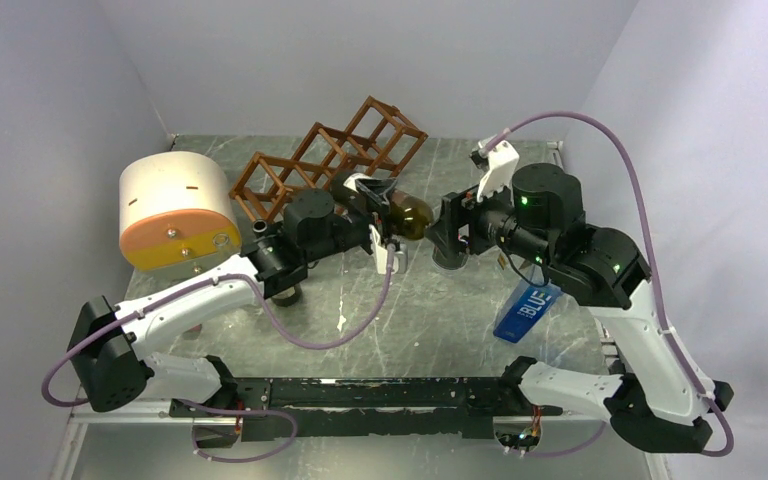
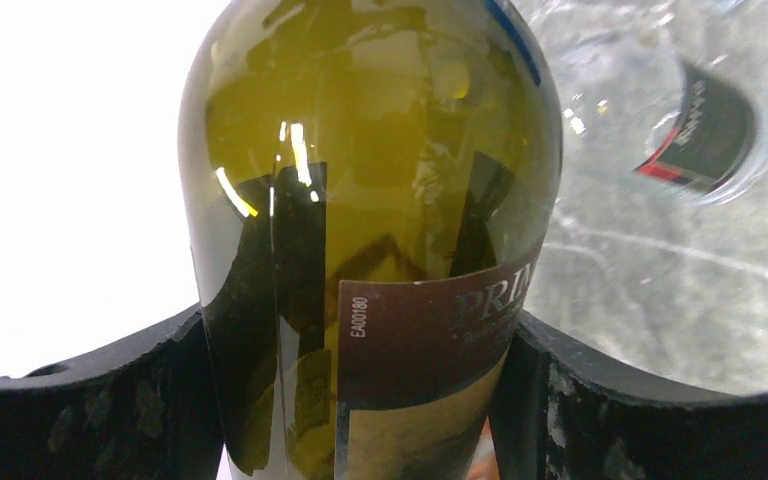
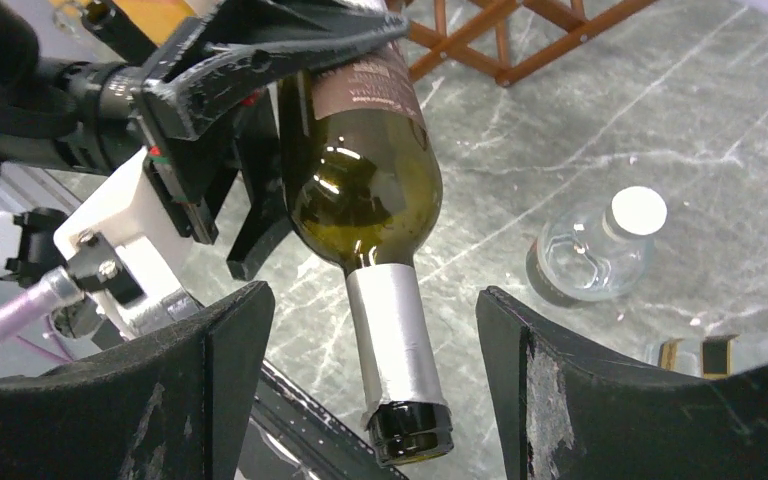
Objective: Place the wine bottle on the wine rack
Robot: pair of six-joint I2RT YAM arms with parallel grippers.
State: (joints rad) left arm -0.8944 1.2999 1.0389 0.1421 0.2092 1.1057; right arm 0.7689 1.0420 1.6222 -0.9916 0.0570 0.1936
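One wine bottle [image 3: 365,190], base behind left pincer [image 2: 370,400]

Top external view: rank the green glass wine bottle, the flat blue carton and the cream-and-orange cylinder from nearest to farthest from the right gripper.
1. The green glass wine bottle, just left of the right gripper.
2. The flat blue carton, on the table to the gripper's right, nearer the arm bases.
3. The cream-and-orange cylinder, at the far left of the table.

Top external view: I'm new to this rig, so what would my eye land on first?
An olive-green glass wine bottle hangs over the grey table, clamped by the left fingers, its foil-wrapped neck between the open right fingers. Behind it, at the back, stands the reddish-brown wooden lattice rack.
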